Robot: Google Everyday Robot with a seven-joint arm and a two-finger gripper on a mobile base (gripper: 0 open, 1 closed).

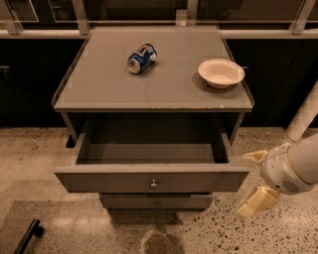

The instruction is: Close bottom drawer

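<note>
This is looking like an indoor office or lab-style work area rather than a home. A plain grey drawer cabinet (pixel 174 87) is standing on a speckled, polished stone floor (pixel 30 158). Behind it, a pale ledge (pixel 268 33) with metal posts (pixel 80 15) is running along above dark panels (pixel 30 74). A soda can (pixel 141 58) and 1 white bowl (pixel 221 73) are sitting on the bare top like test props. The robot's gripper (pixel 246 183) is hanging low, just right of the cabinet, its 2 fingers spread apart.

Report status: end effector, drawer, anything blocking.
End effector open, empty, low right of the cabinet. Open drawer pulled far out, nothing inside; lower drawer beneath it. Nothing between end effector and drawer front.
</note>
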